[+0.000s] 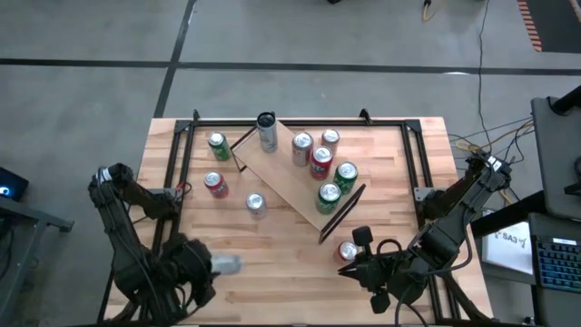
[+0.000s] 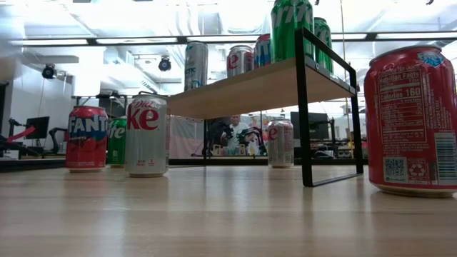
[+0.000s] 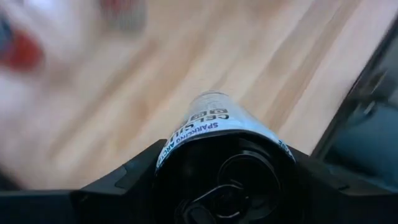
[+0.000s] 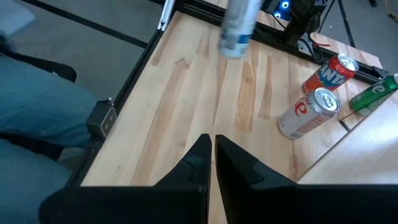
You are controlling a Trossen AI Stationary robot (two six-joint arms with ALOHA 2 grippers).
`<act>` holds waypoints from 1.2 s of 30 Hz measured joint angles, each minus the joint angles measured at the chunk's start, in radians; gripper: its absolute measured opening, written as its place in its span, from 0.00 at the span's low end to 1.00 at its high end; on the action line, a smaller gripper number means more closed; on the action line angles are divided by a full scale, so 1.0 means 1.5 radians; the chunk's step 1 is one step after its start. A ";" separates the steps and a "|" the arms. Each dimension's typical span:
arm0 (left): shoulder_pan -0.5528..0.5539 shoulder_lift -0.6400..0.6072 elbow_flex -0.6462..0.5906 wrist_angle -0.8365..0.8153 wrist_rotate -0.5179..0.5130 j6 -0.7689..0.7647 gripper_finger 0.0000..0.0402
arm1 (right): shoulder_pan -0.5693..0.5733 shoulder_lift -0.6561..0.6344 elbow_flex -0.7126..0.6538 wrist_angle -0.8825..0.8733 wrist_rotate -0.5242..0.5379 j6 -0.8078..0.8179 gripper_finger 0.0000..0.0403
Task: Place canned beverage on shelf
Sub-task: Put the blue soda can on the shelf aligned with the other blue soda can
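The left gripper [image 1: 211, 266] clasps a slim silver-white can [image 1: 227, 264] near the light plank worktop's [image 1: 272, 263] near-left edge, bare planks around it. The wooden black-framed shelf [image 1: 289, 179] stands diagonally far-centre, crowded with cans. The right gripper [image 1: 349, 270], closed and empty, hovers near-right.

arms: dark, jointed | claw [image 4: 211, 163]: black (angular fingers) | cables: black
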 joint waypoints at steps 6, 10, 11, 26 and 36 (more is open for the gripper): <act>0.080 -0.001 0.104 -0.054 -0.120 0.164 0.59 | 0.000 0.000 0.000 -0.008 -0.004 0.000 0.03; 0.161 -0.001 0.157 -0.050 -0.124 0.305 0.59 | 0.000 0.000 0.000 -0.018 -0.020 0.000 0.03; 0.182 -0.001 0.167 -0.051 -0.123 0.344 0.59 | 0.000 0.000 0.000 -0.018 -0.021 0.000 0.03; 0.518 -0.001 0.295 -0.051 -0.009 0.716 0.59 | 0.000 0.000 0.000 -0.053 -0.021 0.069 0.03; 0.674 -0.001 0.281 -0.052 0.110 0.820 0.59 | 0.000 0.000 0.000 -0.054 -0.021 0.089 0.03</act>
